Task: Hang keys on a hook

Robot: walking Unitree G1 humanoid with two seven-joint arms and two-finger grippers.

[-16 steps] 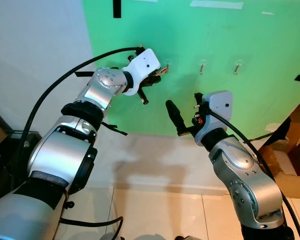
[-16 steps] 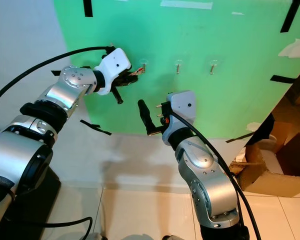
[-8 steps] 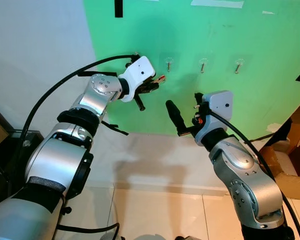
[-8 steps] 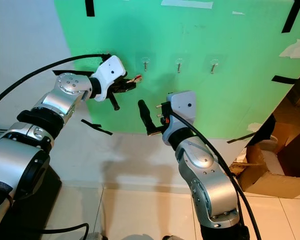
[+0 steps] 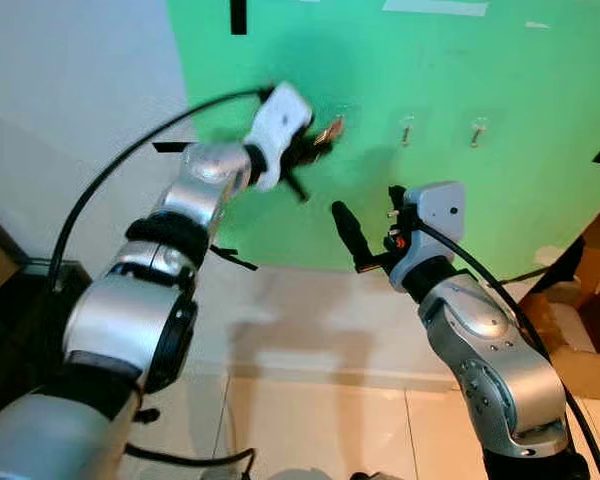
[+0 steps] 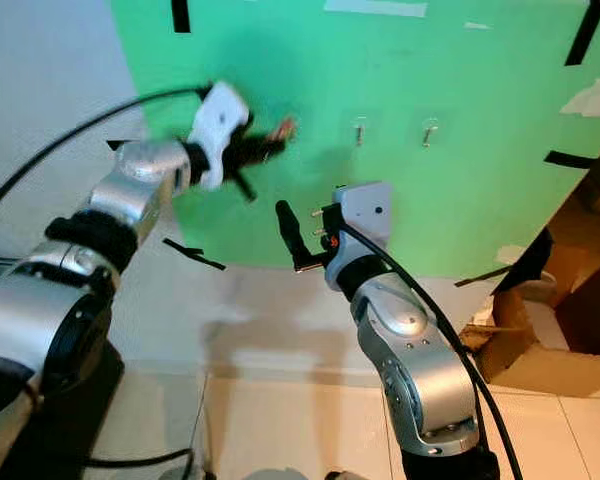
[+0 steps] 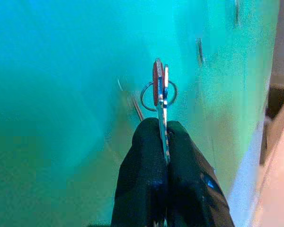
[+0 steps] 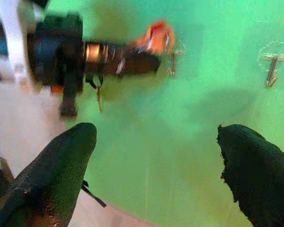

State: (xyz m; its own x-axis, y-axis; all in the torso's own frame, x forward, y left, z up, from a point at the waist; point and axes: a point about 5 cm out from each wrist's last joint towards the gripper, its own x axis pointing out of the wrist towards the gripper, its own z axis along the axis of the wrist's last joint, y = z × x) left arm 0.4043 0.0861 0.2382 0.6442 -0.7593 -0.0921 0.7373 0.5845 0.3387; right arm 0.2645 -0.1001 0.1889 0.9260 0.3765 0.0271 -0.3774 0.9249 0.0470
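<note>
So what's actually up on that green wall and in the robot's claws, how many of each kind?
Hooks on the green board: 3 (leftmost hook, middle hook, right hook)
Bunches of keys: 1 (keys, pinched in the left gripper)
Grippers: 2 (the right gripper is open and holds nothing)
Total: 6

Left gripper [image 5: 315,143] raised, fingers pinched; right gripper [image 8: 156,175] spread, lower.

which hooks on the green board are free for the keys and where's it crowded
The middle hook and the far-right hook hang bare, with open green board around them. The crowding is at the leftmost hook: the left claw, shut on the keys, is right beside it. The right claw hovers open lower down.
</note>
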